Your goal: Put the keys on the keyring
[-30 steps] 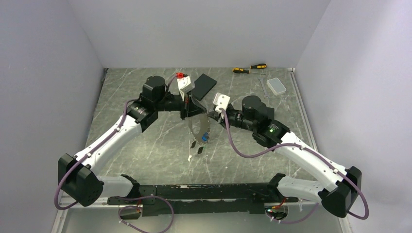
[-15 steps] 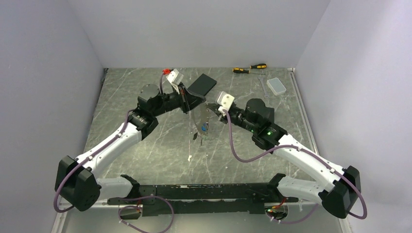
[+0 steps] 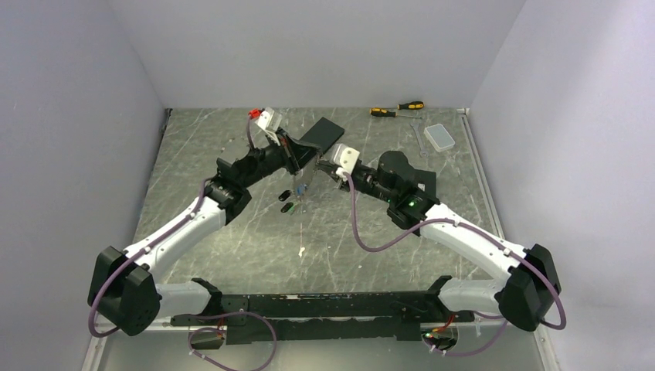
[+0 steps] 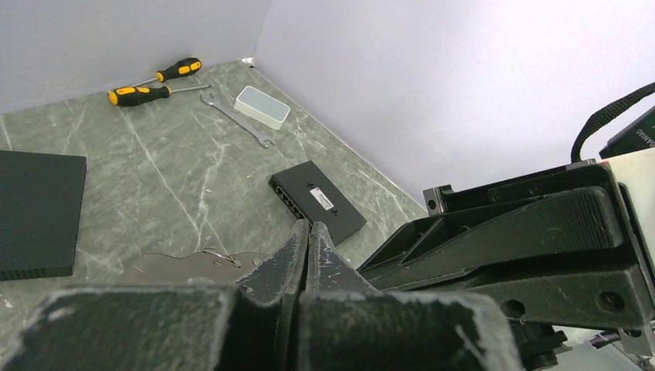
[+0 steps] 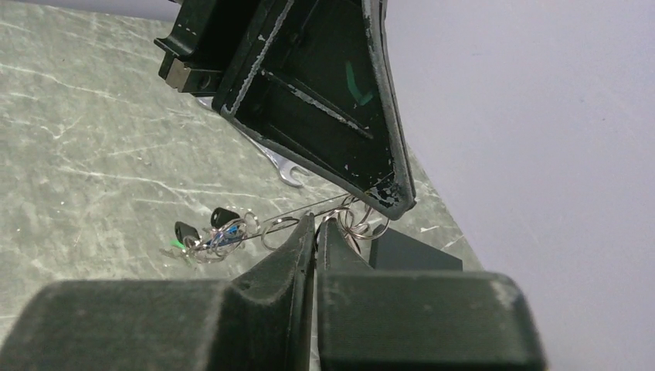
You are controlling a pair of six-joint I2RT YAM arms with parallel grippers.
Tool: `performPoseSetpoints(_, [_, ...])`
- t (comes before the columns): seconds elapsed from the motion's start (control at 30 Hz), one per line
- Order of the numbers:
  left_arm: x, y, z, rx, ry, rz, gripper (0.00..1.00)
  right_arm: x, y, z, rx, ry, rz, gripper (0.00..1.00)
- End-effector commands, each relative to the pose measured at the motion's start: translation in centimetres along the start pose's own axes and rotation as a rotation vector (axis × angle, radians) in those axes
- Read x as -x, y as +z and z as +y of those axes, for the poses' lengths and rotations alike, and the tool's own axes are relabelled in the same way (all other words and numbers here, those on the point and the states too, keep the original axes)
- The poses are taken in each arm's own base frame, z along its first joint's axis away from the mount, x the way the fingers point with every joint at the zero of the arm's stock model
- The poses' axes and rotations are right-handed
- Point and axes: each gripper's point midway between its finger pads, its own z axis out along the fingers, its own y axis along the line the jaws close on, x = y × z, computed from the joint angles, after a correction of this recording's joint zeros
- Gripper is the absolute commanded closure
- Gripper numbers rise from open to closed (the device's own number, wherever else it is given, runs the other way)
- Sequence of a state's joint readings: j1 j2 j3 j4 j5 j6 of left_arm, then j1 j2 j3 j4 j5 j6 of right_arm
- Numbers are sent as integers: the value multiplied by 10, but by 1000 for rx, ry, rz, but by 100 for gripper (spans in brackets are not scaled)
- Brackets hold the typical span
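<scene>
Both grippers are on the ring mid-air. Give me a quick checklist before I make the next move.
1. Left gripper shut on the keyring: ok.
2. Right gripper shut on the keyring: ok, the wire runs into its tips.
3. Keys hanging on the keyring, bunched at one end: ok. Whether every one is threaded: cannot tell.
4. Room between the grippers: not ok, the tips almost touch.
5. Clearance over the black box below the grippers: ok.
6. Small white bit on the table, whether it belongs to the set: cannot tell.
</scene>
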State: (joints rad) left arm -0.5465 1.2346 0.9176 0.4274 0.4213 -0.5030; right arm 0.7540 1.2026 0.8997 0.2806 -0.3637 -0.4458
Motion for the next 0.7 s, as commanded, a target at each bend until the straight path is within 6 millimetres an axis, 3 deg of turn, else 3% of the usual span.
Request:
performPoseSetpoints(0.0, [76, -7, -44, -125, 71, -263, 100, 11, 3, 35, 149, 44, -32, 86])
performPoseSetpoints(0.07, [76, -9, -46, -128, 93, -257, 100, 9, -2, 32, 123, 52, -19, 70])
performPoseSetpoints(0.17, [78, -16, -52, -147, 123, -274, 100, 14, -13, 29, 91, 56, -20, 59])
performPoseSetpoints(0.4, [71, -27, -65, -233, 200, -299, 100, 44, -43, 27, 80, 107, -39, 53])
performPoseSetpoints(0.67, [65, -40, -91, -391, 336, -329, 100, 47, -74, 21, 43, 168, 18, 41])
